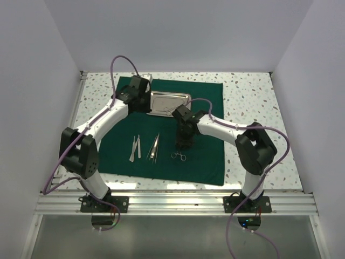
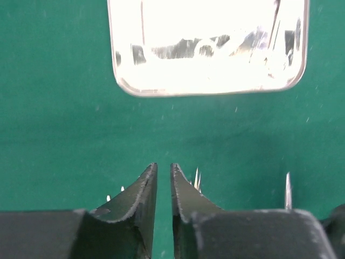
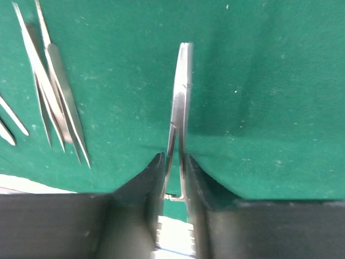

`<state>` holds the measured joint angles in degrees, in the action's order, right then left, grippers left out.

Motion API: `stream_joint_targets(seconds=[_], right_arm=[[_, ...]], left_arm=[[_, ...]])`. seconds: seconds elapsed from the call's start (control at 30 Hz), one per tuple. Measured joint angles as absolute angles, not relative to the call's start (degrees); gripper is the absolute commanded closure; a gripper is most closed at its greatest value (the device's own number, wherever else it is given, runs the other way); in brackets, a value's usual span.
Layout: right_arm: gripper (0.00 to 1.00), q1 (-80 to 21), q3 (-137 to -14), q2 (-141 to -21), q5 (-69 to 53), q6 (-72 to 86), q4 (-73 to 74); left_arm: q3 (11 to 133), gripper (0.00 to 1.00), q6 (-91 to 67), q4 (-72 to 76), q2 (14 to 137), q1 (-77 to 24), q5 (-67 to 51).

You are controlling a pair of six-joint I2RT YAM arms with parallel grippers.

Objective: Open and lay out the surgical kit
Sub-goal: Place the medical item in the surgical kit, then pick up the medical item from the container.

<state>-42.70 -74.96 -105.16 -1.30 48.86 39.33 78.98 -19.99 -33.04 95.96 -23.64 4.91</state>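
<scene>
The surgical kit's dark green cloth [image 1: 205,156] lies spread flat on the table. On its far part sits the shiny steel tray [image 1: 168,102] [image 2: 207,48]. Two pairs of tweezers [image 1: 134,147] [image 1: 154,147] lie side by side on the cloth's near left. My right gripper [image 1: 183,141] [image 3: 174,163] is opening around the shanks of a ring-handled clamp [image 1: 179,156] [image 3: 183,91], low over the cloth. My left gripper [image 1: 141,100] [image 2: 164,168] hovers beside the tray's left end. Its jaws stand a thin gap apart with only cloth showing between them.
Speckled tabletop [image 1: 253,97] borders the cloth on the right and far sides. White walls close in on three sides. A metal rail [image 1: 172,202] runs along the near edge at the arm bases. Tweezers [image 3: 54,91] lie left of the clamp.
</scene>
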Motion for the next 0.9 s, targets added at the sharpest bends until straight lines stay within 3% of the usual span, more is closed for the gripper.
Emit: stream_joint_targets(seconds=[0.03, 0.1, 0.23, 0.53, 0.67, 0.77, 0.9], right_arm=[[0.43, -42.70, -74.94, -105.51, -1.72, 48.82, 39.42], [0.14, -42.70, -74.61, -106.17, -2.68, 48.16, 39.48], [0.10, -42.70, -74.52, -106.56, -2.98, 46.81, 40.58], [0.09, -40.23, -80.38, -101.08, 2.83, 41.82, 49.21], [0.10, -33.12, -83.96, -92.51, 4.97, 38.85, 51.00], [0.10, -26.83, -84.53, -87.83, 5.78, 36.86, 52.47], [0.11, -21.56, -84.51, -85.89, 6.92, 34.30, 55.68]], left_arm=[[80.16, 0.77, -19.94, -33.04, 96.73, -23.64, 5.02], [83.24, 0.73, -19.88, -33.32, 98.70, -23.64, 5.41], [90.56, 0.73, -19.84, -33.63, 103.48, -23.64, 6.11], [107.87, 0.71, -16.58, -33.50, 118.45, -23.83, 4.16], [111.98, 0.47, -13.89, -33.50, 125.45, -24.49, 1.50], [112.18, 0.41, -12.14, -33.39, 128.73, -25.52, -0.82], [112.16, 0.41, -10.61, -32.56, 130.72, -27.55, -2.24]])
